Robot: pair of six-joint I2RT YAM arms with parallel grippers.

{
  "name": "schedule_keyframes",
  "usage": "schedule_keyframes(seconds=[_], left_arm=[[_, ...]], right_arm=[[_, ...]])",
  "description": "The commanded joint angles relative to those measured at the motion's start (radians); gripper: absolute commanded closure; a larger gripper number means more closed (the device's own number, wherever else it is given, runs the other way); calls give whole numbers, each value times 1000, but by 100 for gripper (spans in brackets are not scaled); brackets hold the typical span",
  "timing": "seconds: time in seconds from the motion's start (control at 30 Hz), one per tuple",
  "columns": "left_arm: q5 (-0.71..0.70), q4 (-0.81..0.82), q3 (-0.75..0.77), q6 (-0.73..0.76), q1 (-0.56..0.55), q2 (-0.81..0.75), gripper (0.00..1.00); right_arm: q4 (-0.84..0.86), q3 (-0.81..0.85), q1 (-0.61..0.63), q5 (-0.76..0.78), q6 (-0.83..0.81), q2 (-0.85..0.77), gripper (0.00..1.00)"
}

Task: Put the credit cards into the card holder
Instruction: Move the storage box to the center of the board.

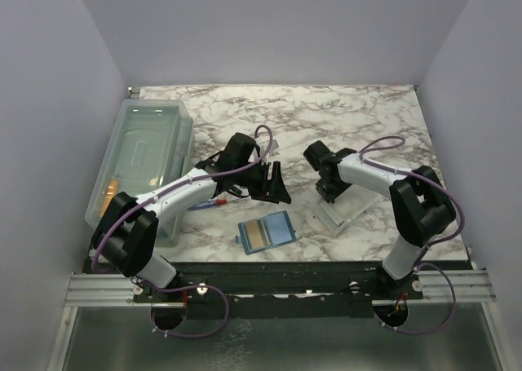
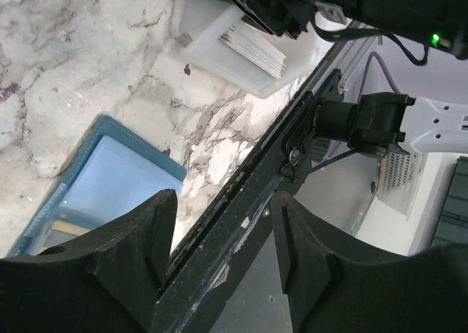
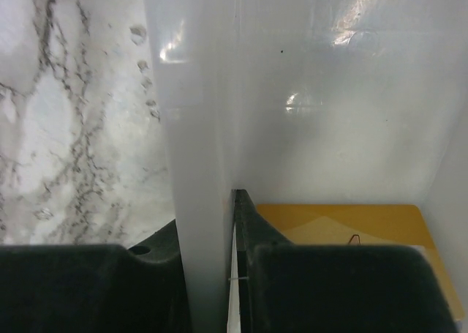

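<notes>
Golden-orange plastic, 1 credit card lies flat on the floor of the white tray, just beside the inner finger of the right claw and partly hidden under it. That claw straddles the tray's upright wall: 1 finger is outside over the marbled surface and 1 is inside. Both fingers press against the wall, so the claw is clamped on the tray. A thin pale edge shows between the wall and the inner finger, too slim to identify.

A 2nd credit card sits in the card holder, which lies open and flat on the surface by its near edge. The holder is just on the near side of the left claw and well apart from the right claw.

The left claw hangs above the surface with its 2 fingers wide apart and nothing between them. In its wrist view the holder's teal border and clear pocket lie off its left finger. The tray is farther ahead under the right claw and shows a row of thin pale edges.

The clear bin stands beyond the left claw's arm on its outer side — well apart from both claws.
</notes>
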Motion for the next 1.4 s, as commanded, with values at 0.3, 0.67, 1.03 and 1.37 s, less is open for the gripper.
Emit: schedule_keyframes(seconds=[0.3, 0.67, 1.03, 1.37], left_arm=[[10, -40, 39, 71, 34, 9, 40], [8, -34, 17, 80, 42, 19, 40], [10, -31, 14, 77, 45, 23, 40], [18, -29, 13, 76, 46, 24, 40]], right_arm=[[129, 115, -103, 89, 31, 151, 91], [100, 162, -109, 97, -5, 156, 65], [50, 238, -109, 78, -140, 68, 45], [136, 213, -109, 16, -547, -103, 29]])
